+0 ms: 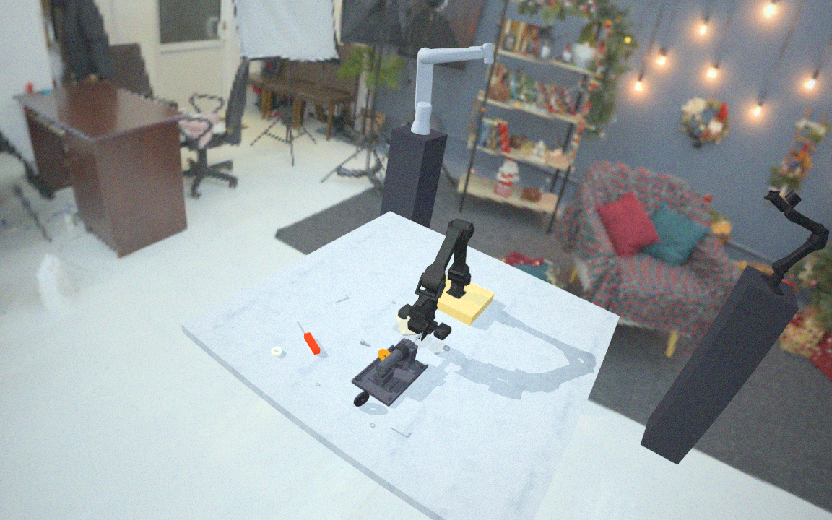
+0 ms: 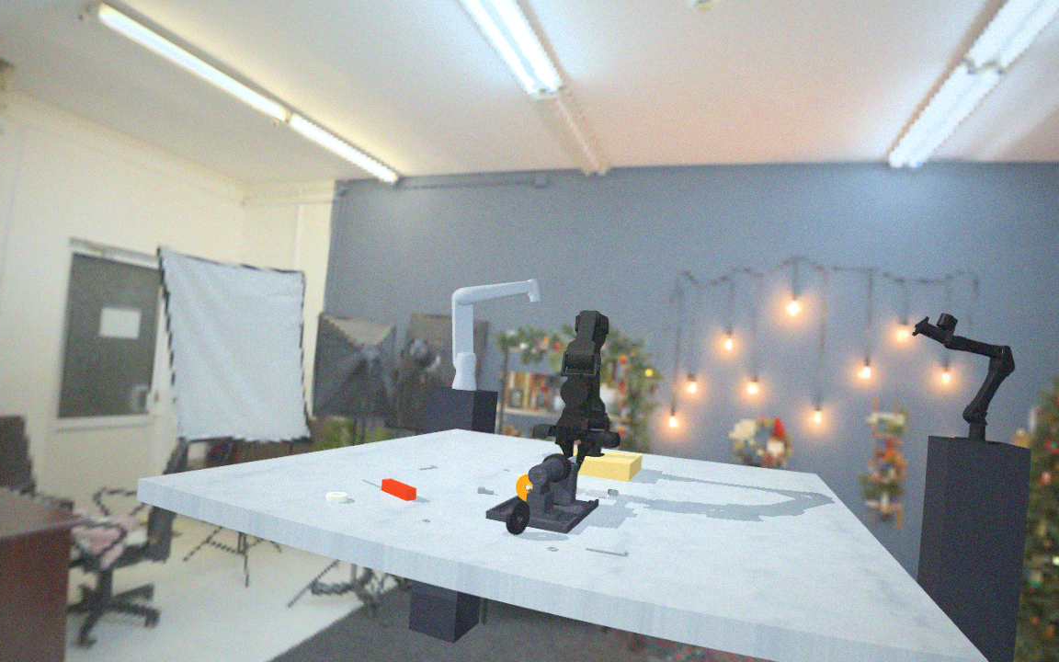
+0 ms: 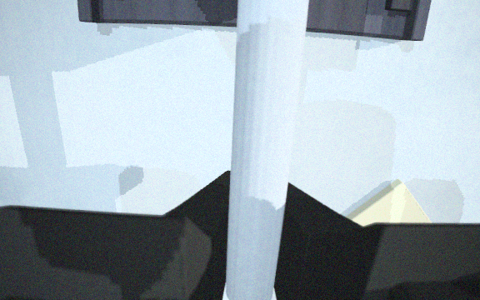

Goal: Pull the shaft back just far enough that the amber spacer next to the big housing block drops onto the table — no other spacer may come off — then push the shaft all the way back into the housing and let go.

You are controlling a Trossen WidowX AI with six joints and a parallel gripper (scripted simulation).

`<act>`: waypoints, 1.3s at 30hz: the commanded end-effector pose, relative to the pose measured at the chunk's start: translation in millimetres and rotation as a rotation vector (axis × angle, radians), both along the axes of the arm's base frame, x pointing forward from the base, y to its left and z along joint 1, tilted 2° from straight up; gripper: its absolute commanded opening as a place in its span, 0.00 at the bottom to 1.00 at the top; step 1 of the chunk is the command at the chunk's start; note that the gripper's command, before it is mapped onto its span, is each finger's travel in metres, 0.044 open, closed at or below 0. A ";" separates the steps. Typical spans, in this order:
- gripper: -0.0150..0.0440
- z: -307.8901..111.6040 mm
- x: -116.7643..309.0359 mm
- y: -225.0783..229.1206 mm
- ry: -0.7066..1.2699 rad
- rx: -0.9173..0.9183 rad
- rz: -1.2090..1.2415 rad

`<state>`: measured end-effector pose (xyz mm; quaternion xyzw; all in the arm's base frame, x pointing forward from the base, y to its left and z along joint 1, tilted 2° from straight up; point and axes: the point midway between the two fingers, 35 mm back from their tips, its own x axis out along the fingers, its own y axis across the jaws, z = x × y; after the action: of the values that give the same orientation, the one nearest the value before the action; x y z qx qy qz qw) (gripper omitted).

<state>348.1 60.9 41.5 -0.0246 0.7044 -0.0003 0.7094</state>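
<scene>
Between the hand's fingers, near the middle of the top frame, lies the pale shaft, running up the wrist frame toward the dark base plate. Counted on the counter: one shaft, one amber spacer, one red-handled screwdriver, one white ring. The hand is nearly closed, clamped on the shaft.

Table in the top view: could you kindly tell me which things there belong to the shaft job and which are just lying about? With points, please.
Job:
- gripper (image 1: 423,336) (image 2: 579,459) (image 3: 249,182)
- pale shaft (image 3: 261,125)
- dark housing (image 1: 409,349) (image 2: 568,485)
- orange disc (image 1: 383,353) (image 2: 522,487), possibly the spacer

Lying about:
- red-handled screwdriver (image 1: 311,343) (image 2: 398,489)
- white ring (image 1: 272,352) (image 2: 331,497)
- L-shaped key (image 1: 400,432) (image 2: 607,552)
</scene>
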 end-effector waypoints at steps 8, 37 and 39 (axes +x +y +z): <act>0.25 0.9 6.7 0.2 -0.007 0.000 0.001; 0.25 1.1 18.1 0.5 -0.008 0.000 0.001; 0.25 1.2 18.8 0.5 -0.008 0.000 0.001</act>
<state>363.0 61.5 42.1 -0.0242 0.7044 -0.0001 0.7094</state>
